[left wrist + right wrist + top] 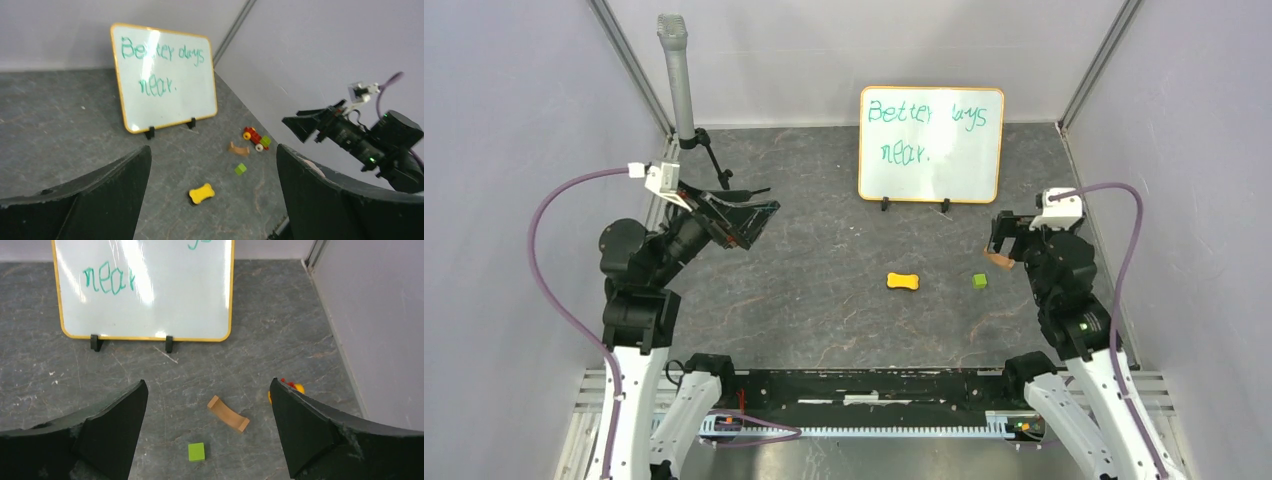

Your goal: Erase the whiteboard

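The whiteboard (931, 144) stands upright on two black feet at the back of the table, orange-framed, with teal-green handwriting. It also shows in the left wrist view (164, 76) and the right wrist view (145, 290). A yellow bone-shaped eraser (903, 281) lies flat on the table in front of it, also in the left wrist view (201, 193). My left gripper (759, 215) is open and empty, raised at the left, far from the eraser. My right gripper (1002, 240) is open and empty at the right, above a wooden piece.
A green cube (979, 281) lies right of the eraser. A curved wooden block (228, 413) and a red toy car with yellow wheels (255, 138) lie near the right gripper. A grey microphone on a stand (680, 80) rises at the back left. Walls enclose the table.
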Robot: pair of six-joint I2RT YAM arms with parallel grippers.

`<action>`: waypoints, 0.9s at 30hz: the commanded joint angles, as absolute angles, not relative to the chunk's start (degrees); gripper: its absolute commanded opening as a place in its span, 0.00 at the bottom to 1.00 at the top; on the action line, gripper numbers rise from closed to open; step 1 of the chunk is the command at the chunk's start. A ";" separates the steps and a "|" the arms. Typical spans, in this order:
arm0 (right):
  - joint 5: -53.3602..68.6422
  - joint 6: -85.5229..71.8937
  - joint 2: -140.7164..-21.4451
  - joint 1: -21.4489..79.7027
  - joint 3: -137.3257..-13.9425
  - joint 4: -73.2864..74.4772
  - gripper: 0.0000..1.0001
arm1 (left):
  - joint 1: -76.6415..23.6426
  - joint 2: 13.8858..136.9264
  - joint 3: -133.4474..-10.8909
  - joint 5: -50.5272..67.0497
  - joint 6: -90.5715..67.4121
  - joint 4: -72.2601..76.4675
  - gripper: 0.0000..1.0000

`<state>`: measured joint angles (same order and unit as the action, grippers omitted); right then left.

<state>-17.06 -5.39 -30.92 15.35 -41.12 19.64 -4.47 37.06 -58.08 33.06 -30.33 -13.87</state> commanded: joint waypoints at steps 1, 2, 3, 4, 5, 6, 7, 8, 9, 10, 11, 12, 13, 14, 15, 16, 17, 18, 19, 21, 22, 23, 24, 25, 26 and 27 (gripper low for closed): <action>-12.76 -7.09 -36.82 15.16 -38.16 17.41 0.98 | -4.39 38.13 -53.44 38.51 -36.65 -7.17 1.00; -11.03 -6.65 -38.39 15.29 -37.66 17.13 0.98 | -4.56 37.87 -52.58 38.58 -36.37 -7.21 1.00; -8.86 -6.17 -40.31 15.34 -37.18 16.97 0.98 | -4.65 37.71 -51.56 38.74 -36.08 -7.35 1.00; -7.19 -5.81 -42.52 15.52 -37.06 16.88 0.98 | -4.66 37.48 -50.83 38.72 -35.45 -7.99 1.00; -5.45 -5.50 -44.31 15.99 -36.85 16.86 0.98 | -4.67 37.42 -50.21 38.64 -34.74 -8.64 1.00; -4.06 -5.09 -46.27 16.94 -36.51 16.53 0.98 | -4.66 37.40 -49.65 38.59 -34.00 -9.36 1.00; -3.27 -4.77 -47.96 18.37 -36.25 15.97 0.98 | -4.70 37.51 -49.12 38.49 -32.98 -10.21 1.00; -2.55 -4.21 -49.76 19.86 -36.03 15.18 0.98 | -4.66 37.67 -48.83 38.33 -32.06 -10.94 1.00; -2.02 -3.43 -51.46 22.12 -35.70 14.32 0.98 | -4.66 37.94 -48.58 38.20 -31.04 -11.75 1.00; -1.45 -2.82 -52.91 23.91 -35.37 13.05 0.98 | -4.68 38.15 -48.45 37.93 -29.80 -12.47 1.00; -0.79 -2.09 -54.81 25.79 -35.30 12.20 0.98 | -4.66 38.39 -48.28 37.46 -28.78 -12.93 1.00; -0.14 -1.41 -56.54 27.30 -35.53 11.45 0.98 | -4.71 38.48 -48.17 36.87 -27.60 -13.53 1.00; 1.55 -0.59 -58.49 28.37 -35.78 10.89 0.98 | -4.72 38.50 -47.97 36.29 -26.61 -13.98 1.00; 2.94 0.74 -60.18 29.61 -36.22 10.27 0.98 | -4.75 38.43 -47.55 35.82 -25.57 -14.15 1.00; 4.37 2.46 -61.93 30.75 -36.69 9.75 0.98 | -4.75 38.36 -47.11 35.41 -24.96 -14.24 1.00; 5.30 4.13 -63.42 32.35 -37.01 9.30 0.98 | -4.76 38.21 -46.59 34.96 -24.27 -14.24 1.00; 5.74 5.81 -64.55 33.89 -37.38 8.83 0.98 | -4.75 38.07 -45.93 34.53 -23.73 -14.24 1.00; 6.04 7.21 -65.93 35.10 -37.76 8.64 0.98 | -4.75 37.94 -45.32 34.06 -23.28 -14.24 1.00; 6.43 8.71 -67.41 36.36 -38.23 8.58 0.98 | -4.82 37.64 -44.57 33.56 -22.76 -14.23 1.00; 7.44 11.40 -70.41 38.20 -39.72 9.08 0.96 | -4.76 36.93 -42.92 31.86 -22.01 -13.77 1.00; 7.23 12.32 -71.85 38.82 -40.61 9.66 0.95 | -4.75 36.72 -42.57 31.42 -21.85 -13.91 1.00; 7.07 13.32 -73.46 39.25 -41.37 10.05 0.93 | -4.75 36.66 -42.86 31.44 -21.31 -14.68 1.00; 7.08 13.97 -75.02 39.46 -42.10 10.23 0.90 | -4.82 36.46 -42.98 31.63 -20.86 -15.15 1.00; 7.05 14.37 -76.10 39.46 -42.63 10.14 0.88 | -4.83 36.25 -42.90 31.50 -20.62 -15.28 1.00; 7.38 14.89 -77.19 39.51 -42.92 9.80 0.86 | -5.02 36.13 -42.89 31.39 -20.49 -15.53 1.00; 7.62 15.39 -77.84 39.54 -42.99 9.25 0.84 | -5.18 36.10 -42.89 31.44 -20.37 -15.72 1.00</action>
<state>6.17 10.68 -75.48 39.42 -39.72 11.81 -4.64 37.34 -42.65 32.56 -24.34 -15.77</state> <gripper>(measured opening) 0.866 0.994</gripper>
